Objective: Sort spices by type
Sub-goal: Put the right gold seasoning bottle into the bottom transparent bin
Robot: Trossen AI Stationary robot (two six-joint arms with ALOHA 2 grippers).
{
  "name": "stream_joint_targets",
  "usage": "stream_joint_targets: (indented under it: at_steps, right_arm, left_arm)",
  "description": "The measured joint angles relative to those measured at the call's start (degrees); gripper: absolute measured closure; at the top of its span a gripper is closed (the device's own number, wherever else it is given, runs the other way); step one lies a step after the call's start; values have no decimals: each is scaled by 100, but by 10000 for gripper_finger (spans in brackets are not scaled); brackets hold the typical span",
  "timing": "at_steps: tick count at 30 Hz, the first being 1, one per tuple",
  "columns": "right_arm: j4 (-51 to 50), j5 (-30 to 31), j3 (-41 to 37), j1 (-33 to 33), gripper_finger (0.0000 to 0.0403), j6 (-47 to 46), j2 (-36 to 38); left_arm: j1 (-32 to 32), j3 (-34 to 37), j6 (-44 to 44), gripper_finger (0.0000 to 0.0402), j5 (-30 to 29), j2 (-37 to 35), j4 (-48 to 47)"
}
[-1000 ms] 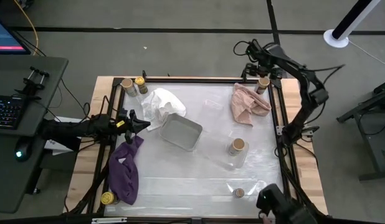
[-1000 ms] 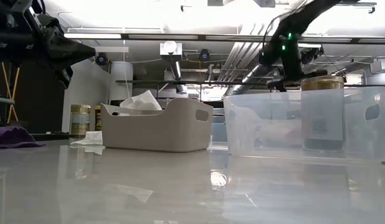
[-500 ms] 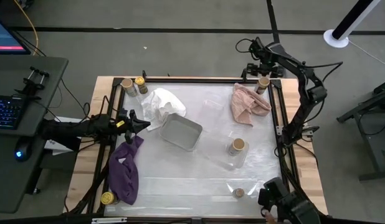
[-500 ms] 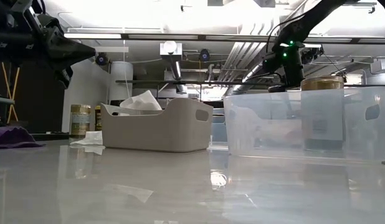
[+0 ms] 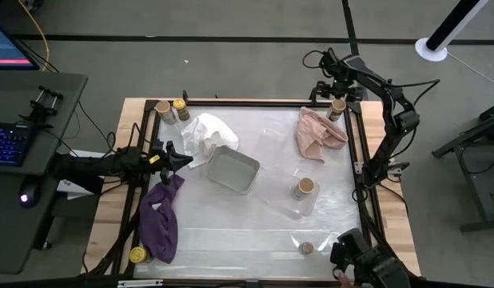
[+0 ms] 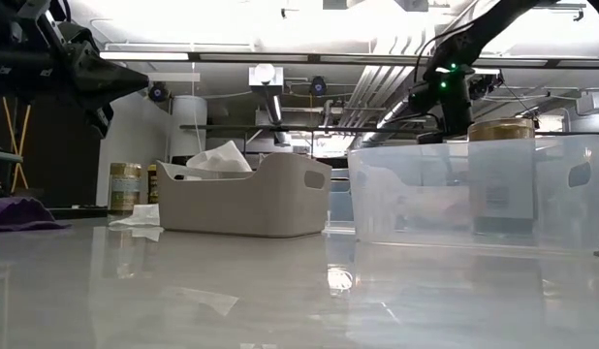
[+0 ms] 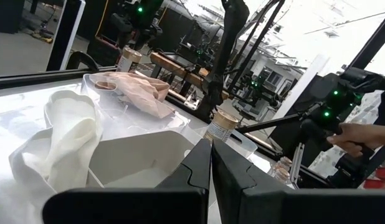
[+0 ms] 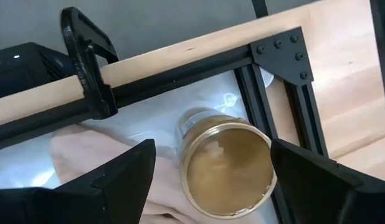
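My right gripper hangs open over the far right corner, its fingers on either side of a tan-topped jar that stands on the table beside the pink cloth. My left gripper is shut and hovers at the left edge, near the white cloth. A tan-topped jar and a yellow-lidded jar stand at the far left corner. Another tan-topped jar stands inside a clear bin. A tiny jar sits near the front edge, and a yellow-lidded jar at the near left corner.
The grey tray lies mid-table. The purple cloth lies along the left side. The black frame rail runs close past the corner jar. The clear bin fills the right of the low view. A person's hand shows beyond the table.
My right gripper has come down slightly above the corner jar, and is still moving. Nothing else has moved.
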State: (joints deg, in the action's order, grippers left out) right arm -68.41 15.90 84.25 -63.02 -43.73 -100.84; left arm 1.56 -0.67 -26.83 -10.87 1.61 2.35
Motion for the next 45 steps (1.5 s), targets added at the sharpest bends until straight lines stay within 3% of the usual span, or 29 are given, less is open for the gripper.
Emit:
stream_joint_targets:
  at_steps: [13, 23, 36, 43, 45]
  right_arm:
    - [51, 295, -448, 202, 89, -447, 0]
    - [624, -509, -457, 225, 89, 165, -13]
    - [636, -700, -456, 245, 89, 694, -11]
    - [583, -1013, -450, 245, 89, 1566, -578]
    - [597, -836, -448, 243, 89, 1789, -683]
  left_arm:
    - [0, 0, 0, 398, -1, 0, -2]
    - [0, 0, 0, 398, -1, 0, 0]
    - [-2, 0, 0, 398, 1, 0, 0]
    - [-2, 0, 0, 398, -1, 0, 0]
    - [-1, 0, 0, 398, -1, 0, 0]
